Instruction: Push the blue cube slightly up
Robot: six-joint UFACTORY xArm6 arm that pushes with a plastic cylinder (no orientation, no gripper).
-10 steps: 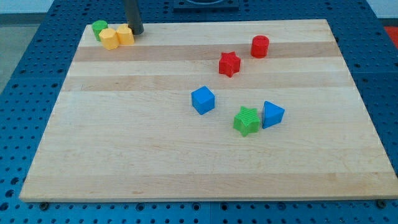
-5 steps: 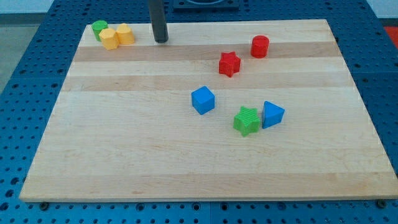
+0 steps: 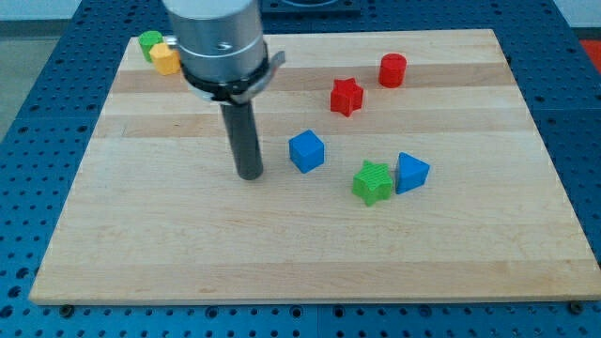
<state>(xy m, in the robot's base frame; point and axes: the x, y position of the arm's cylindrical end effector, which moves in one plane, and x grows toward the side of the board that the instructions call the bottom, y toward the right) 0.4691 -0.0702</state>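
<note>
The blue cube [image 3: 306, 150] sits near the middle of the wooden board [image 3: 188, 244]. My tip [image 3: 250, 175] rests on the board to the cube's left and slightly below it, about a cube's width away and not touching it. The rod rises to the arm's grey head at the view's top.
A green star [image 3: 373, 182] touches a blue triangular block [image 3: 411, 173] to the cube's lower right. A red star [image 3: 346, 96] and a red cylinder [image 3: 392, 69] lie at upper right. A green block [image 3: 149, 41] and a yellow block [image 3: 165, 59] sit at the top left corner, partly hidden by the arm.
My tip has moved from the board's top edge near the yellow blocks down and slightly right to beside the blue cube. The arm now hides one yellow block. No block has moved.
</note>
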